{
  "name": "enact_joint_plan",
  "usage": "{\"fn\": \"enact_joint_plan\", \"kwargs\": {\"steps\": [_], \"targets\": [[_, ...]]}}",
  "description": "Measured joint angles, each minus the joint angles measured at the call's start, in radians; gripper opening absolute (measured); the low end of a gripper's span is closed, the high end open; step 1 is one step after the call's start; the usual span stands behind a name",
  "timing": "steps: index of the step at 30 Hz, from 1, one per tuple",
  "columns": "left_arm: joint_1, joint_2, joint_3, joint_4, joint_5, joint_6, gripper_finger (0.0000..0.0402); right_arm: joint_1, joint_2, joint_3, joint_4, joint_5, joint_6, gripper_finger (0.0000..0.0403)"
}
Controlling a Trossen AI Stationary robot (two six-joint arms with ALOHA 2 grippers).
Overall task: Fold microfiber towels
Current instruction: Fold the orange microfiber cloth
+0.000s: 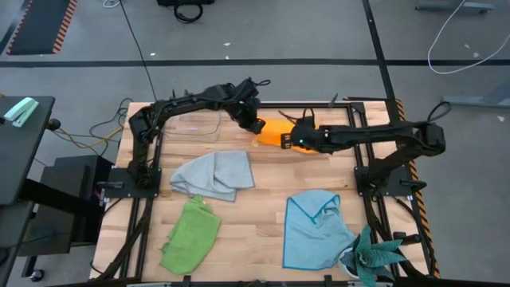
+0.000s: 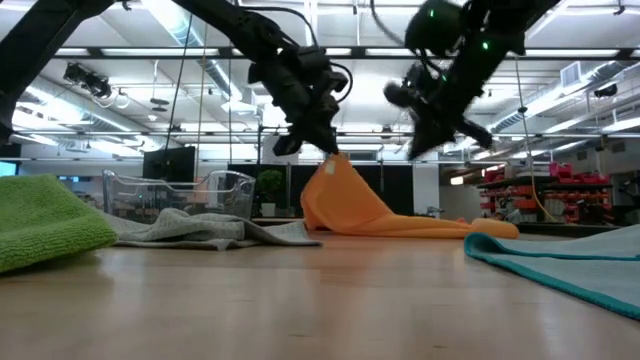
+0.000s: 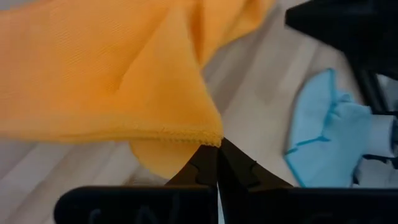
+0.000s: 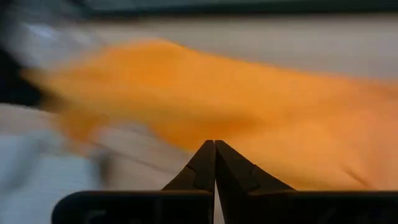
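Observation:
The orange-yellow towel lies at the table's far middle. One point of it is drawn up into a peak, and the rest trails flat on the wood. My left gripper is shut on it at that peak. My right gripper is shut with nothing between its fingers; it hangs above the towel's flat part, clear of it. The grey towel, the lime green towel and the light blue towel lie crumpled nearer the front. My left gripper pinches the orange-yellow towel's stitched hem at a corner-like point between its two fingertips. The fingers slant down from the table's far left. The cloth hangs from them like a tent, its lower part resting on the table.
A clear plastic box stands at the far left, behind the grey towel. A teal spiky-leaved plant sits at the front right corner, beside the light blue towel. Bare wood shows in the table's middle.

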Motion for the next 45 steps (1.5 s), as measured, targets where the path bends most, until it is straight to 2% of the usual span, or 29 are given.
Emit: {"fn": "enact_joint_plan", "kwargs": {"steps": [4, 7, 12, 15, 28, 45], "targets": [[-0.008, 0.0, 0.0, 0.04, 0.023, -0.006, 0.0003, 0.007, -0.005, 0.0, 0.158, -0.004, -0.079, 0.0024], [-0.016, 0.0, 0.0, 0.081, 0.048, -0.015, 0.0003, 0.006, 0.011, 0.0, 0.173, -0.01, -0.065, 0.0033], [-0.019, 0.0, 0.0, 0.193, 0.123, -0.059, 0.0003, 0.04, 0.071, 0.0, 0.214, -0.104, -0.027, 0.006], [-0.019, 0.0, 0.0, 0.231, 0.137, -0.08, 0.0003, 0.062, 0.095, 0.0, 0.265, -0.109, -0.012, 0.0078], [-0.019, 0.0, 0.0, 0.268, 0.137, -0.106, 0.0002, 0.091, 0.047, 0.0, 0.265, -0.111, -0.003, 0.013], [-0.038, 0.0, 0.0, 0.344, 0.143, -0.142, 0.0001, 0.076, 0.053, 0.0, 0.268, -0.111, 0.004, 0.014]]}}
